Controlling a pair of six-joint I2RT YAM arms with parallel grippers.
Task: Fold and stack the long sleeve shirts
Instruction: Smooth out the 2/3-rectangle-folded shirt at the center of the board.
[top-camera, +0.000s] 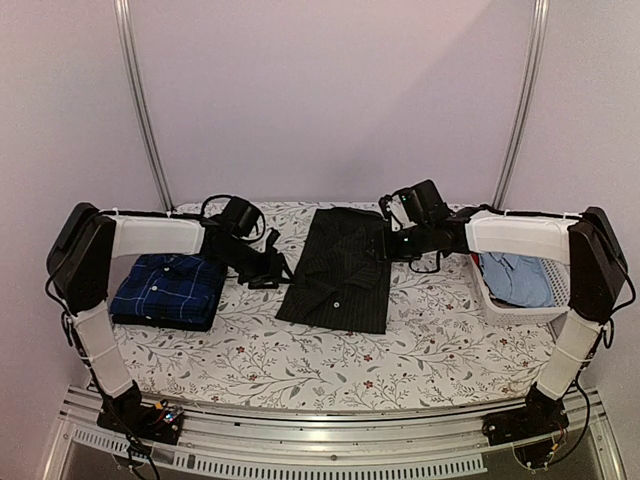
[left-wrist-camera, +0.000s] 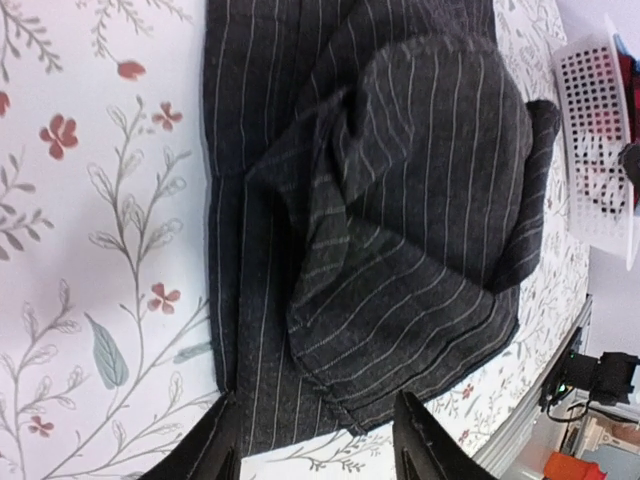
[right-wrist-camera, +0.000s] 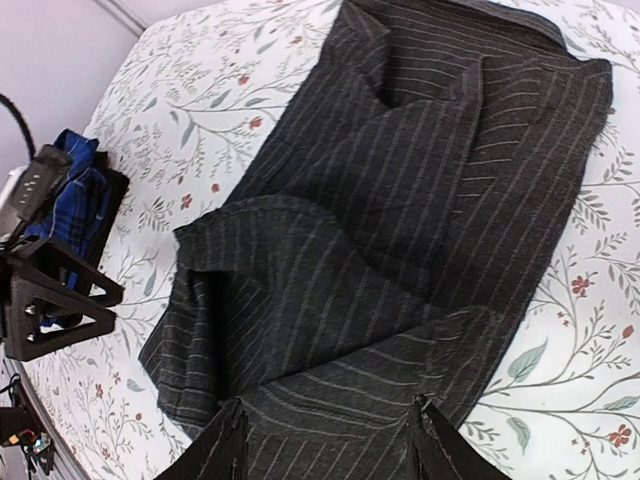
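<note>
The left pincer (left-wrist-camera: 315, 455) and right pincer (right-wrist-camera: 325, 450), two in all, both hold their dark fingers apart with nothing clamped, each just above an opposite side of the black shirt (top-camera: 335, 272). Two shirts lie on the floral-print table (top-camera: 300, 355): the black one, soft pinstriped cloth in rumpled, overlapping folds forming a rough rectangle at the middle, and the navy shirt (top-camera: 168, 288), checked with pale lines and folded into a neat squarish block at the left. One white perforated basket (top-camera: 515, 312) at the right edge holds light blue cloth (top-camera: 518, 277).
</note>
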